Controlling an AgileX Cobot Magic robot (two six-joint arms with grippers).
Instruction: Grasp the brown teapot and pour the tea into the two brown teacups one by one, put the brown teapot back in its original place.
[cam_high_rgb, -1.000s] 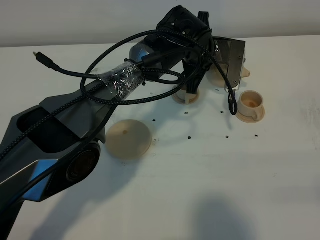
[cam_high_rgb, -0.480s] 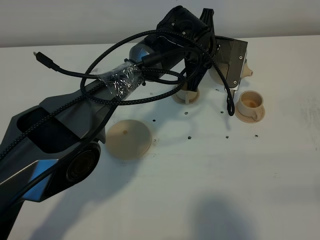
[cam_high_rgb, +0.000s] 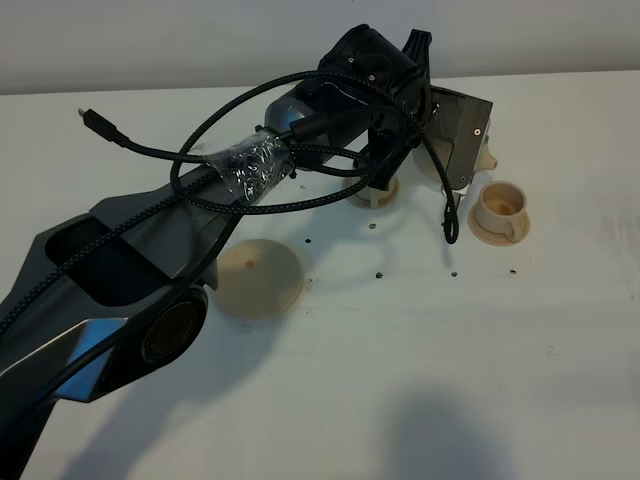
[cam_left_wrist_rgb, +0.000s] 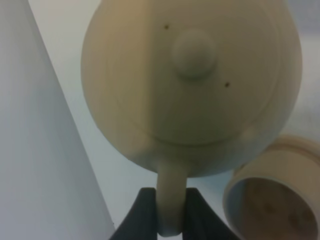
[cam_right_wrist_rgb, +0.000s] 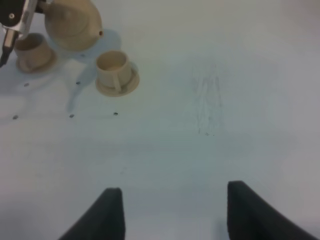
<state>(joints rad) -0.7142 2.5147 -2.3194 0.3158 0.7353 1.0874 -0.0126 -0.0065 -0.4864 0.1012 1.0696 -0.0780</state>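
My left gripper (cam_left_wrist_rgb: 170, 194) is shut on the loop handle of the brown teapot (cam_left_wrist_rgb: 190, 85), which fills the left wrist view lid-up. In the exterior high view the left arm (cam_high_rgb: 300, 140) reaches to the back of the table and its wrist hides the teapot (cam_high_rgb: 487, 158) except for the spout. One teacup (cam_high_rgb: 498, 204) stands on its saucer just right of the spout. The other teacup (cam_high_rgb: 375, 190) sits half hidden under the wrist. The wide saucer (cam_high_rgb: 259, 278) lies bare at front left. My right gripper (cam_right_wrist_rgb: 175, 215) hangs open over bare table.
Black cables (cam_high_rgb: 200, 150) loop off the left arm, and one loop (cam_high_rgb: 450, 225) dangles beside the right cup. Small dark dots (cam_high_rgb: 379, 273) mark the white tabletop. In the right wrist view the teapot (cam_right_wrist_rgb: 72, 22) and both cups (cam_right_wrist_rgb: 114, 70) are far off.
The left wrist has turned slightly with the teapot, and the spout sits a little lower. The dangling cable loop has swung left. The right gripper has not moved.
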